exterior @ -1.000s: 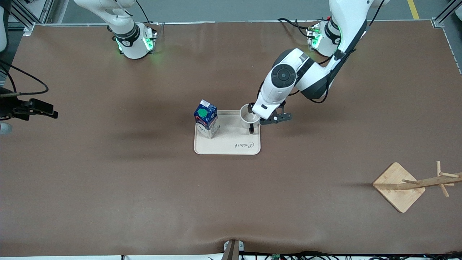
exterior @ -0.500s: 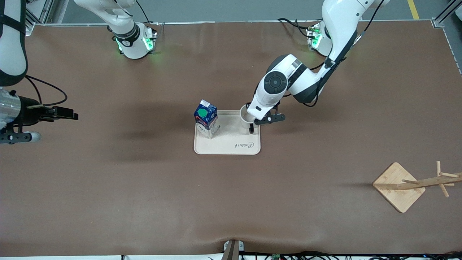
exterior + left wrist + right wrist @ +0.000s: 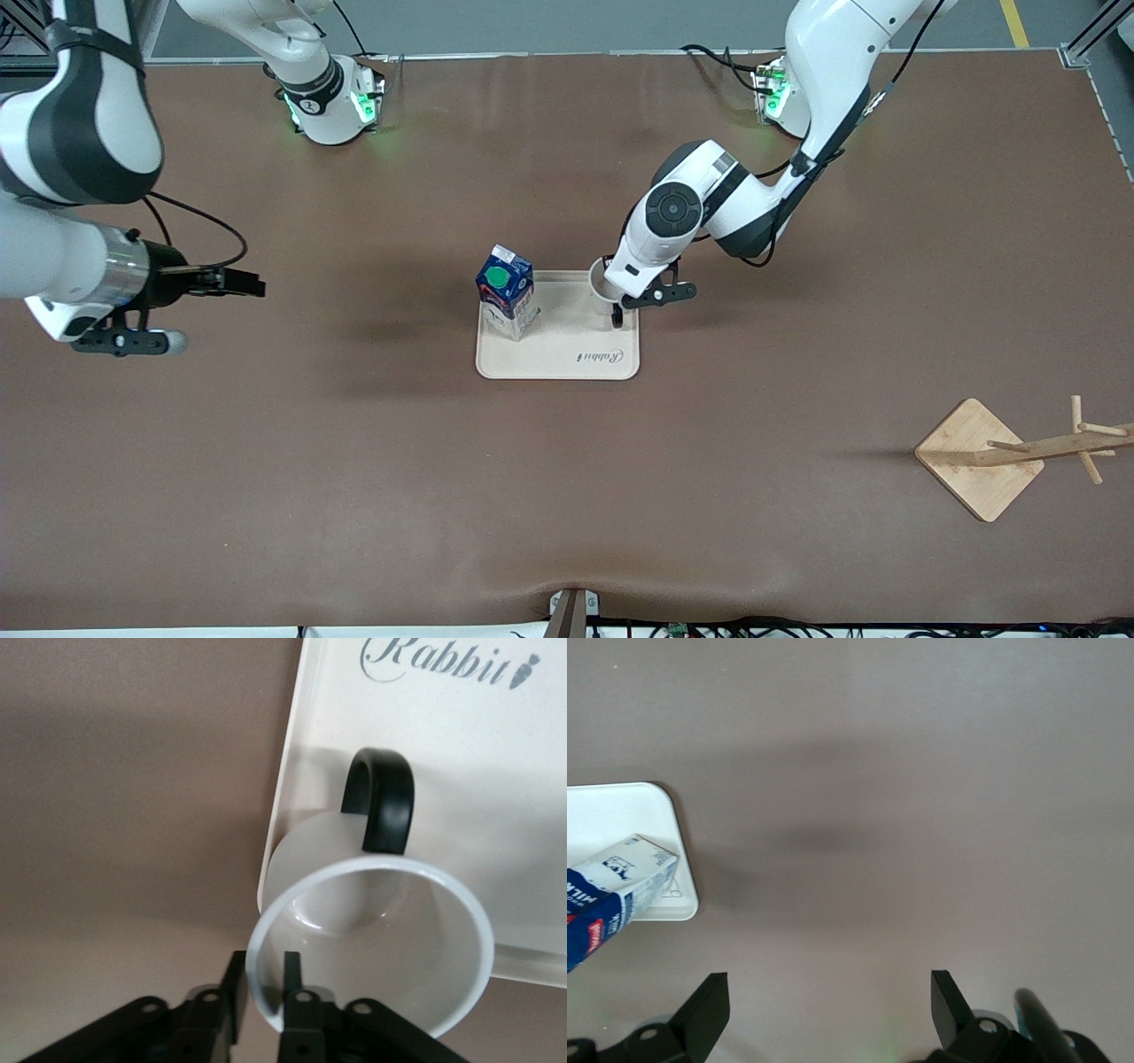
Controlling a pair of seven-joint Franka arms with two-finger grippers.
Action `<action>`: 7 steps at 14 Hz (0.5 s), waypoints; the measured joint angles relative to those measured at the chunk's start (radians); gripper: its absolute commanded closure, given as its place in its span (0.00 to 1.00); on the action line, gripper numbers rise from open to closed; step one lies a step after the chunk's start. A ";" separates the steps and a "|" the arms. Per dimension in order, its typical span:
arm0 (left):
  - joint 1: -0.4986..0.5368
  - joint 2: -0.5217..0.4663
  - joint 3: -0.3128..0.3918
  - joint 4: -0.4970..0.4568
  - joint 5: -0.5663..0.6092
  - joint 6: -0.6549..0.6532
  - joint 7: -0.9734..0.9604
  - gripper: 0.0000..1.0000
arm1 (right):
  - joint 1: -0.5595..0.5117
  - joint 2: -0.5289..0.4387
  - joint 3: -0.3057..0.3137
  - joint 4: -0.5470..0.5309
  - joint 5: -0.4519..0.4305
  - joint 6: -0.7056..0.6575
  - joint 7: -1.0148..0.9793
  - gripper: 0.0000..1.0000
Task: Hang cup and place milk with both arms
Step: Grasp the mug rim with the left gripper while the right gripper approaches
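The left gripper (image 3: pixel 262 992) pinches the cup's (image 3: pixel 372 939) rim on the tray (image 3: pixel 558 363), beside the milk (image 3: pixel 507 292). The right gripper (image 3: pixel 824 1010) hangs spread over bare table (image 3: pixel 354 461). A wooden rack (image 3: pixel 992 456) stands well apart.

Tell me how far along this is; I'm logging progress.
Nothing is finished: cup and milk both stand on the tray. In hand: the left gripper has its fingers astride the cup's rim. The right gripper hangs open over bare table. Left: hanging the cup on the rack, placing the milk.
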 measured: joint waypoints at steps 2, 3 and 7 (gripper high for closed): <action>0.003 0.000 0.002 0.013 0.000 0.010 0.000 1.00 | 0.013 0.000 0.000 0.000 0.000 0.006 0.024 0.00; 0.005 0.001 0.006 0.022 0.001 0.011 0.000 1.00 | 0.013 0.000 0.000 0.000 0.000 0.007 0.026 0.00; 0.035 -0.011 0.023 0.080 0.043 0.011 0.000 1.00 | 0.036 0.005 0.000 -0.002 0.001 0.007 0.077 0.00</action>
